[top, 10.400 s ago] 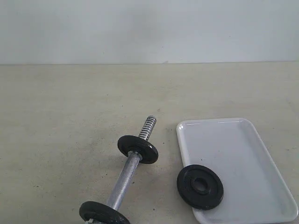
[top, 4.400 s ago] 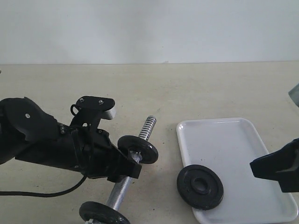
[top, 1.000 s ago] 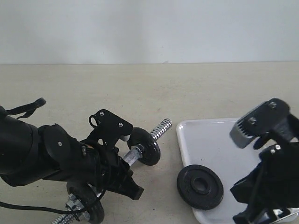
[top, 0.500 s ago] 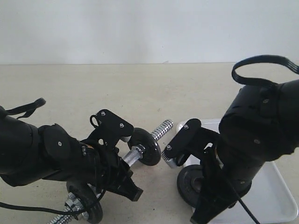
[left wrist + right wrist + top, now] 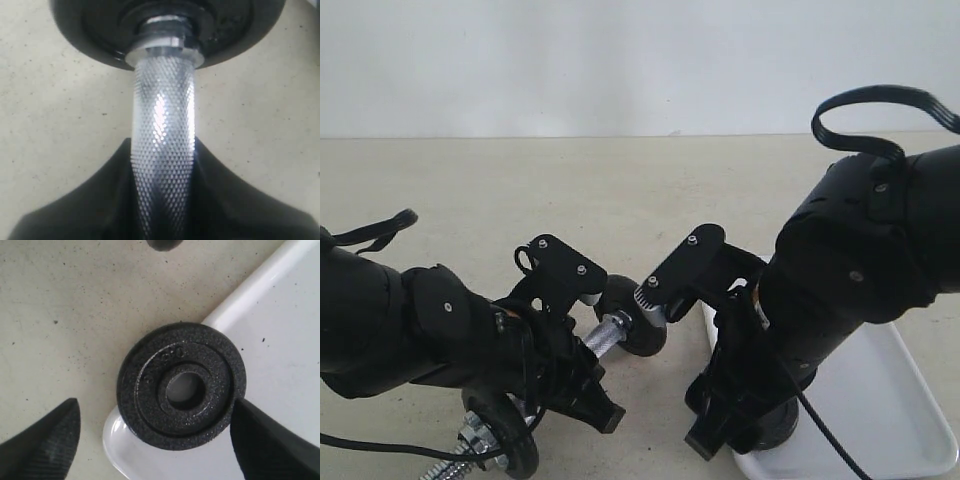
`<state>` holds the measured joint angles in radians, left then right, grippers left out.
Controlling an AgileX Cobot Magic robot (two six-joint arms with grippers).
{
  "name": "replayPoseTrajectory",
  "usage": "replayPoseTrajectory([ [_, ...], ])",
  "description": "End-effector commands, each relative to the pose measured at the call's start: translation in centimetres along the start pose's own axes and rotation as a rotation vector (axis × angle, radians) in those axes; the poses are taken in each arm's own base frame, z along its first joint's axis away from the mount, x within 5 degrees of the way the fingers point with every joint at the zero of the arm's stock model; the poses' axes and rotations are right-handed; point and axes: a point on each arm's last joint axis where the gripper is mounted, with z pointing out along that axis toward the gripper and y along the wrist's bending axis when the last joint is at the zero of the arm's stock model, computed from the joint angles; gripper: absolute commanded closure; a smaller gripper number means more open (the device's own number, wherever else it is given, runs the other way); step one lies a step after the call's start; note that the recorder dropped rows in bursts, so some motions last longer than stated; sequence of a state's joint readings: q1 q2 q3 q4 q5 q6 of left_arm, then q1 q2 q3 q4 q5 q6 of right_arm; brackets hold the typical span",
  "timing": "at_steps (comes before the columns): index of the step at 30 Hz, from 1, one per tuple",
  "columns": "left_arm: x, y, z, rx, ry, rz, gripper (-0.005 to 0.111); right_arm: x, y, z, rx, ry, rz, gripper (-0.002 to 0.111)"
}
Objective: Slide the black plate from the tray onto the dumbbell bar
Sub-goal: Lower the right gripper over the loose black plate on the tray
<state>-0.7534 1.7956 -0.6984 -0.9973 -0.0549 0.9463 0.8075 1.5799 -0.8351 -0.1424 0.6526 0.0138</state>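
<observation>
- At the near edge of the exterior view, the left gripper [image 5: 162, 210] is seen clamped around the knurled middle of the dumbbell bar [image 5: 162, 150]. A mounted disc [image 5: 160, 30] sits just beyond the jaws, and a second disc [image 5: 505, 440] at the bar's near end.
- Beside it, the right gripper [image 5: 155, 402] is held over the black plate [image 5: 145, 385] with its fingers [image 5: 45, 440] spread wide on either side. Nothing is gripped by it.
- The black plate lies flat on a corner of the tray [image 5: 280, 315], part of it overhanging the rim above the table [image 5: 75, 300].
- The step in hand is judged to be the approach for picking up the plate.
- The next move calls for the fingers to be lowered past the plate's edge and closed across it. The plate must then be lifted, turned on edge, and its hole lined up with the bar's free end.
- The plate is shown whole only by the right wrist view; in the exterior view it is mostly hidden behind the right arm, as is the bar's far tip.
- The grip on the knurling is shown closely only by the left wrist view.
</observation>
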Motion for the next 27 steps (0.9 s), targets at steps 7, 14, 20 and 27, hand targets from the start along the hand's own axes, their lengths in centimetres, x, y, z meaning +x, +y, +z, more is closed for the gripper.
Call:
replayPoseTrajectory([
  [7,-0.3,-0.1,-0.2,0.007,-0.01,0.0,0.102,-0.1,-0.5,-0.1,0.062,-0.005,-0.066,0.035],
  [14,-0.1,-0.2,-0.2,0.022,0.002,0.016,0.102,0.0,-0.7,0.3,0.084,-0.053,-0.091,0.035],
  [20,-0.2,-0.2,-0.2,0.017,-0.001,0.037,0.102,1.7,-0.2,1.8,0.063,-0.062,-0.1,0.028],
  [27,-0.3,-0.1,-0.2,0.002,-0.012,0.037,0.102,1.8,-0.2,2.0,0.074,-0.091,-0.078,0.028],
])
